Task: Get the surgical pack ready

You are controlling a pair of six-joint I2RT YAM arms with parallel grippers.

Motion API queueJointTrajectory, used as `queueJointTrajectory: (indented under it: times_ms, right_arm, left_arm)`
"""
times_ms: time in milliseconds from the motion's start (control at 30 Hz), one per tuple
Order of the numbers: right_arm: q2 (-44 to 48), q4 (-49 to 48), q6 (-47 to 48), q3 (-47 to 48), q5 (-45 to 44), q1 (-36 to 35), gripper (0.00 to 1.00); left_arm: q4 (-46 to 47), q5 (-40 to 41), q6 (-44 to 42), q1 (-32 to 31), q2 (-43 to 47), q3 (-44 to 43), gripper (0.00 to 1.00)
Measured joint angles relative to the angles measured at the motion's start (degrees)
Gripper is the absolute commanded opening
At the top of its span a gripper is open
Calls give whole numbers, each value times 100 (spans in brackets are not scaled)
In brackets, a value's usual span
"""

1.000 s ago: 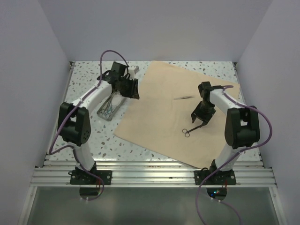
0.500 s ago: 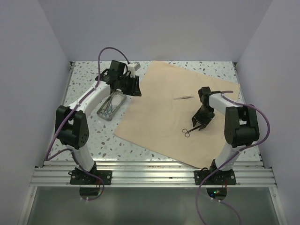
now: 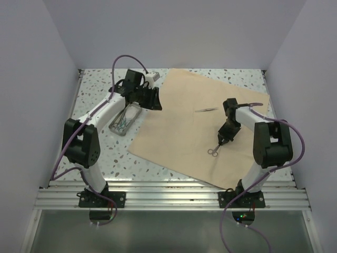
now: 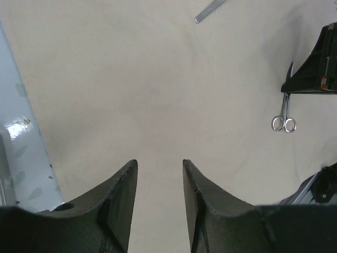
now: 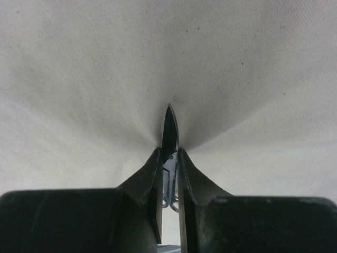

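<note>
Speckled table (image 3: pixel 121 158), pale walls (image 3: pixel 174 31), tan wrap sheet (image 3: pixel 179 132).

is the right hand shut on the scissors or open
Shut: the right hand pinches the scissors, blade tip poking out beyond it.

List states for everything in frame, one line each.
wrap sheet: unfolded, spread flat on the table
tray: on the table left of the sheet, instruments inside
scissors: blades closed, clamped by the right fingers, rings sticking out
thin straight instrument: lying loose on the sheet
left fingers: open, empty, over the sheet
right fingers: shut on the scissors
</note>
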State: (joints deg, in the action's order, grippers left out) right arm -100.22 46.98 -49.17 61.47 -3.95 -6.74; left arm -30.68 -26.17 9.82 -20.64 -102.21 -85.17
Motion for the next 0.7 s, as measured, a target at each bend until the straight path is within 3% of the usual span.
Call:
queueJointTrajectory:
  times_ms: [367,700]
  right_arm:
    - [719,501,535,1163,-72,-400,0]
    - [704,-229,981,1943,1062,-1467,0]
  left_arm:
    - [782,-1010,675,-79,0,339,48]
    - [2728,-2378,2201,-374,-79,1060,49]
